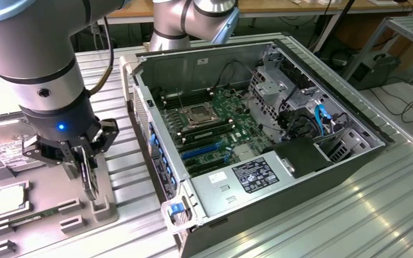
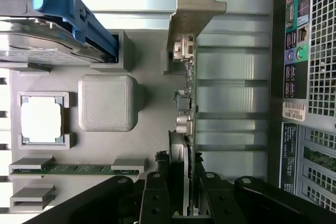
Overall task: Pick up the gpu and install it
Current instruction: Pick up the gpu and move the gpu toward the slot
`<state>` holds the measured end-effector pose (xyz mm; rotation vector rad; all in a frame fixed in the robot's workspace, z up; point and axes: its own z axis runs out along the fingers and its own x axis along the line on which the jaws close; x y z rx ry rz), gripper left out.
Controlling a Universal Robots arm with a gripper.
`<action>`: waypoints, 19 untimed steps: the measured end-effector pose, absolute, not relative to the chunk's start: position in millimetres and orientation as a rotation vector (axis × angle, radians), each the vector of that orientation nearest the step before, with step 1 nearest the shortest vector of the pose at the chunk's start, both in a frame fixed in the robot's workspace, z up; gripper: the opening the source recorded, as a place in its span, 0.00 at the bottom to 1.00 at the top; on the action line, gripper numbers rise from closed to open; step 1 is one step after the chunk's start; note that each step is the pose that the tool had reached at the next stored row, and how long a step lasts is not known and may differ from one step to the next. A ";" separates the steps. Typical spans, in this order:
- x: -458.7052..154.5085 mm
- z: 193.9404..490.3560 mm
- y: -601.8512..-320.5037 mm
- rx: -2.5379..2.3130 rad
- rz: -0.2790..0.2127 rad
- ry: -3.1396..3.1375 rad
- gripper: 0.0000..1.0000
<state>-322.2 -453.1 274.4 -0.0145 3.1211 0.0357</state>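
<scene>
The gpu (image 1: 90, 183) is a thin dark card standing on edge over the grey parts tray (image 1: 52, 185), to the exterior view's left of the open computer case (image 1: 321, 177). My gripper (image 1: 84, 167) reaches down from above and is shut on the card's upper edge. In the wrist view the gpu (image 2: 191, 103) shows edge-on, its pale metal bracket (image 2: 193, 11) at the far end, and the black fingers (image 2: 156, 198) clamp it from both sides. The card's lower edge is at the tray's holder blocks; I cannot tell whether it still rests in them.
On the tray lie a hard drive (image 2: 37, 45) with a blue rail, a processor (image 2: 42, 119) and a green memory stick (image 2: 73, 169). Inside the case the motherboard (image 1: 214, 121) carries blue card slots (image 1: 203, 151). The case's rear panel (image 2: 310, 77) stands close beside the gpu.
</scene>
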 end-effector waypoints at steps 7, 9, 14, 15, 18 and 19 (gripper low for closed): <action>-321.5 284.5 -453.1 -0.015 0.036 3.123 0.27; -321.4 286.2 -453.0 -0.014 0.036 3.124 0.27; -321.0 290.9 -453.1 -0.015 0.036 3.125 0.27; -320.9 291.8 -453.1 -0.015 0.036 3.126 0.27; -320.7 294.6 -453.0 -0.014 0.036 3.127 0.27; -320.6 295.4 -453.1 -0.014 0.036 3.127 0.27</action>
